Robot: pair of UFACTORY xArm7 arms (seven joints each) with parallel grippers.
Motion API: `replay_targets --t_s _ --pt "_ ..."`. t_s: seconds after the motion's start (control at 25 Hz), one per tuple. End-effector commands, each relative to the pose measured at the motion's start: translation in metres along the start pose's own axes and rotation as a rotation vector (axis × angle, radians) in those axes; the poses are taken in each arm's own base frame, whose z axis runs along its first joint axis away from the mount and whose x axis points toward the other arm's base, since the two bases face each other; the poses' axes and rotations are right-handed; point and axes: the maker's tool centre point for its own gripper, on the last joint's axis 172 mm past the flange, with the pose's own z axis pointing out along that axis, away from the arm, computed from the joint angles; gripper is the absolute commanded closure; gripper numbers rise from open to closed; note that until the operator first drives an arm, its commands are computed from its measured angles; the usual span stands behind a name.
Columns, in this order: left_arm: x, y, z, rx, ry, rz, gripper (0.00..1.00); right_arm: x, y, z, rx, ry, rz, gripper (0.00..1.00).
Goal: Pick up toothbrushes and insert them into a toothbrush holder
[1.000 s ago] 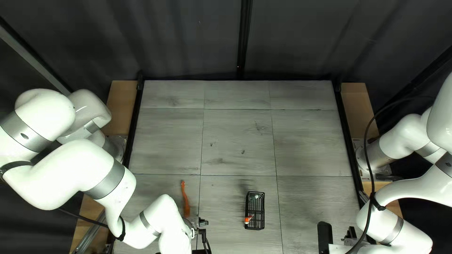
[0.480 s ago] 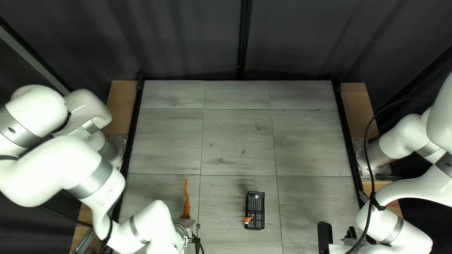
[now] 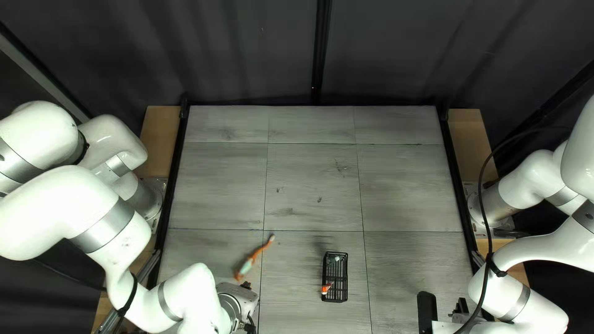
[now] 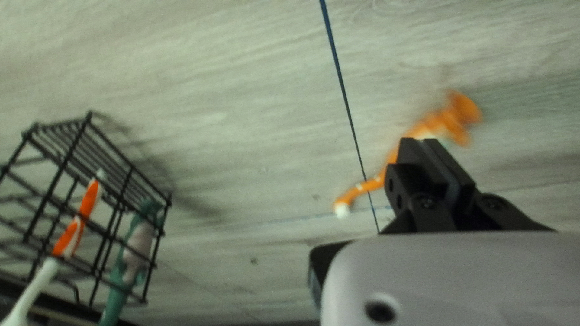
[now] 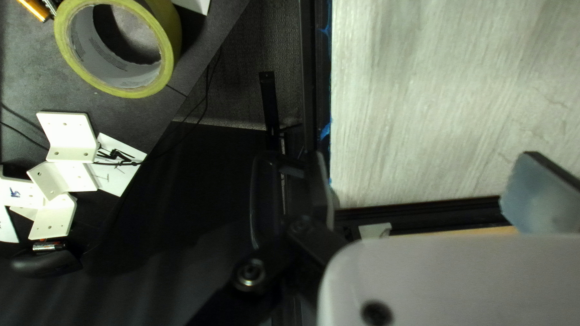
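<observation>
Orange toothbrush point(image 3: 253, 256) is apparently loose by the left gripper point(image 3: 246, 286), jaws opening. Right gripper point(image 3: 443, 305) is left empty, jaws wide.

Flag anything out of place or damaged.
No visible damage or spill. An orange toothbrush is askew, outside the black wire holder. Off the table, a yellow tape roll and white brackets clutter a dark surface, looking like stray parts.

No text, label, number or sign was legible. Small print on the grey inner core point(image 5: 112, 67) of a round roll of yellow tape point(image 5: 171, 36) was unreadable. A short blue mark point(image 5: 14, 193) on a white, flat-faced bracket point(image 5: 29, 197) could not be deciphered.
</observation>
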Motion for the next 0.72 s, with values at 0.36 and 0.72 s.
replay_targets --t_s 0.36,0.72 --pt "-0.025 0.040 0.019 -0.052 0.040 -0.022 0.00 0.000 0.000 0.000 0.000 0.000 0.000 0.00" --pt "-0.035 0.077 0.048 -0.058 0.055 0.043 0.00 0.000 0.000 0.000 0.000 0.000 0.000 0.00"
